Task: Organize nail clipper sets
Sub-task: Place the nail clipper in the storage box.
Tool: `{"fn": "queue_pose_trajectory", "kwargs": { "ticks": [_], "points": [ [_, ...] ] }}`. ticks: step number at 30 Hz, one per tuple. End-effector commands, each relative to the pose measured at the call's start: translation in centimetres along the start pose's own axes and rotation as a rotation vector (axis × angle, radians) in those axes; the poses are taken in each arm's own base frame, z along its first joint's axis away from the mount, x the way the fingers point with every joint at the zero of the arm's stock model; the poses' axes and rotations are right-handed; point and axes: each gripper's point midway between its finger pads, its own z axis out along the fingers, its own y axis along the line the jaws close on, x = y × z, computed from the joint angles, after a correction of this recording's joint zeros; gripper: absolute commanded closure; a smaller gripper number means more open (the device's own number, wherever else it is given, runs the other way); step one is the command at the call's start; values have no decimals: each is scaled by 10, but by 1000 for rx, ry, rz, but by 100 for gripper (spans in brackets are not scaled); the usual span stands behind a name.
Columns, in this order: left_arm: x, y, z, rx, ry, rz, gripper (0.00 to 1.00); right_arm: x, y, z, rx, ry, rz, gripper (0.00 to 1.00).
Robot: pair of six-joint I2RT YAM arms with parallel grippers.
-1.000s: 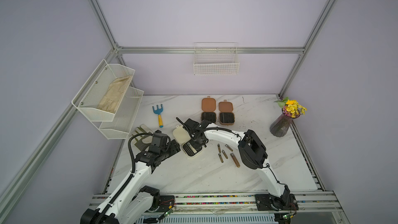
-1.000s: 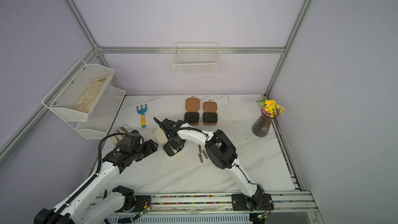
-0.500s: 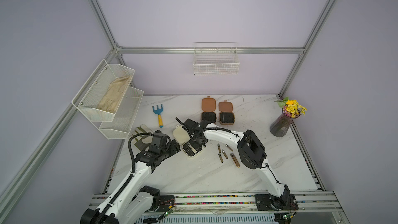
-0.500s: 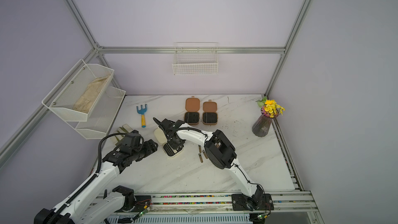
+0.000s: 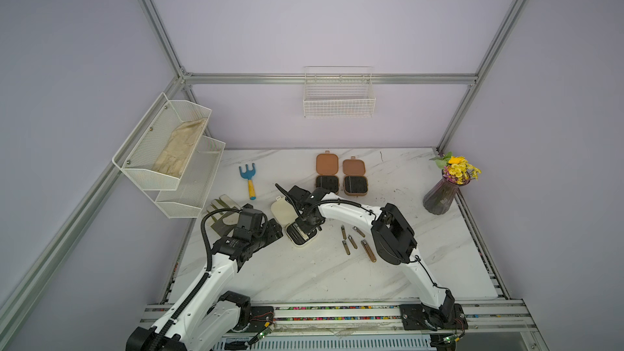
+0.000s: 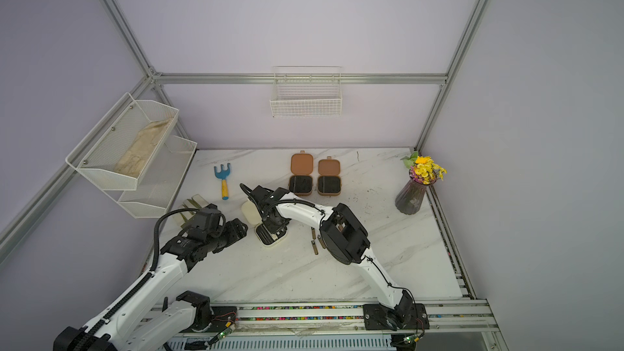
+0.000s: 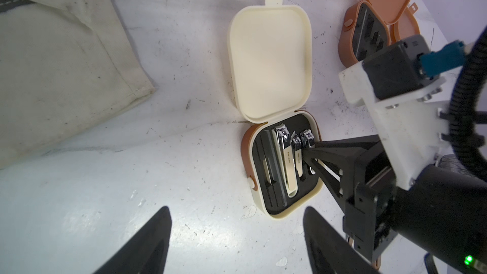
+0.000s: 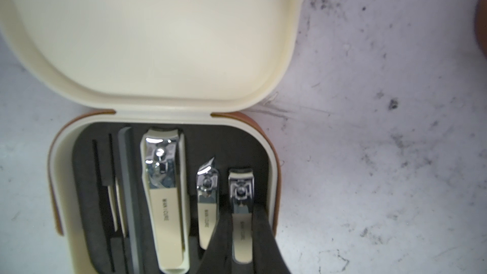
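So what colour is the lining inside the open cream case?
Black foam lining; it shows best in the right wrist view.

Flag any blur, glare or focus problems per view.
Right wrist: soft overall, right gripper blurred around the small clipper, glare on the large clipper. Left wrist: cream case sharp, bright patch on table. Both top views: even light, loose clippers too small for detail.
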Motion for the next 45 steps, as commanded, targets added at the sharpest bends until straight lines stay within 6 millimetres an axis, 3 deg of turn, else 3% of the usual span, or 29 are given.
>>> {"fn": "queue_pose_trajectory", "kwargs": {
  "ticks": [1,17,34,45],
  "points": [
    [10,10,6,-16,10,4,22,9,1,21,20,35,27,91],
    [10,10,7,-15,13,3,22,23,4,37,48,69,68,91],
    [10,9,9,-14,20,2,22,60,-10,59,162,160,23,91],
    [11,9,9,-10,20,2,22,57,-8,55,160,154,22,90]
  ]
}}
